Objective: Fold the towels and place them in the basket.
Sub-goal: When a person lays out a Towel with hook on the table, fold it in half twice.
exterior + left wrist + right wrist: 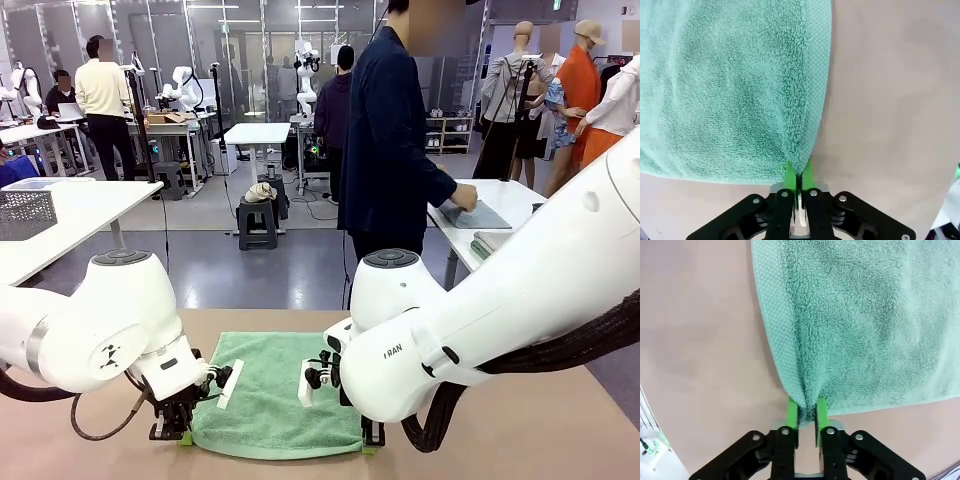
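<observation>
**Both near corners of the green towel pinched, ready for the first fold**

The tan tabletop (265, 320) carries one piece of work. The left arm (100, 335) and the right arm (480, 320) bend down over its near edge from either side, elbows high and wrists low, so that each can reach a corner of the cloth from the robot's side.

The green towel (270, 395) lies spread flat in the middle of the tabletop, close to the near edge. Its far edge is free and not yet folded. A grey mesh basket (25, 213) stands on a separate white table off to the robot's left, well apart from the towel.

The left gripper (183, 437) is clenched on the towel's near left corner. In the left wrist view its green pads (789, 172) meet tight on the cloth, which gathers into a ridge running up to them. The right gripper (370, 447) grasps the near right corner, with a tuft of terry filling the narrow gap between its pads (792, 412).

Holding the two corners of one edge keeps that edge straight. The likely next step is to lift both together and carry them over to the far edge, keeping them level so the halves line up.
</observation>
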`<move>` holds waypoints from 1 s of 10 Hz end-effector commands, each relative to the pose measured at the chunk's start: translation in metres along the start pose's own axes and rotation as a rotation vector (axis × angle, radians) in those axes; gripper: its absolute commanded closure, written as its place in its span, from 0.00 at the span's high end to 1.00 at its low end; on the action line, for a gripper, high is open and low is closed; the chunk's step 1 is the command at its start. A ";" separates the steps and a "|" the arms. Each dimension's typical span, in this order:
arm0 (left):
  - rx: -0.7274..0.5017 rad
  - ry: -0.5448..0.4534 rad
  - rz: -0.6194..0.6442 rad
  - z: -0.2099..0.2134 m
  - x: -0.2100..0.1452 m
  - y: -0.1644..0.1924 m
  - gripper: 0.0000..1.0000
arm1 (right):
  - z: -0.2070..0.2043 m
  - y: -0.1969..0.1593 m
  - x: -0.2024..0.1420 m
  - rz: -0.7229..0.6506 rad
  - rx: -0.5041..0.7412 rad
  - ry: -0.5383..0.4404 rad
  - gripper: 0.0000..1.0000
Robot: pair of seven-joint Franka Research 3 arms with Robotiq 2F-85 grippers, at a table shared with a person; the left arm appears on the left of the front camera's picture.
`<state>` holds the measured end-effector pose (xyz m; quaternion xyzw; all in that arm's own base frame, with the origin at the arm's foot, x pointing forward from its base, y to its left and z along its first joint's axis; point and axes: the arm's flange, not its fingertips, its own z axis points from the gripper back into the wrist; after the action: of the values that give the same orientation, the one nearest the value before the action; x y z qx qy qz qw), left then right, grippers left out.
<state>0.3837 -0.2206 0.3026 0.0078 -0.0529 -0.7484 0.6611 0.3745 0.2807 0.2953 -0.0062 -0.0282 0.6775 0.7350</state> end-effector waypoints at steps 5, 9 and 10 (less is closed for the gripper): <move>0.005 0.001 -0.005 0.002 0.001 0.000 0.00 | 0.001 0.000 0.001 0.010 -0.005 0.003 0.00; 0.005 0.001 -0.005 0.002 0.001 0.000 0.00 | 0.001 0.000 0.001 0.010 -0.005 0.003 0.00; 0.006 0.003 0.001 0.002 0.001 0.000 0.05 | 0.001 0.000 0.001 0.004 -0.006 0.003 0.07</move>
<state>0.3833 -0.2218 0.3046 0.0110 -0.0540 -0.7479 0.6616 0.3743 0.2821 0.2963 -0.0096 -0.0293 0.6787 0.7338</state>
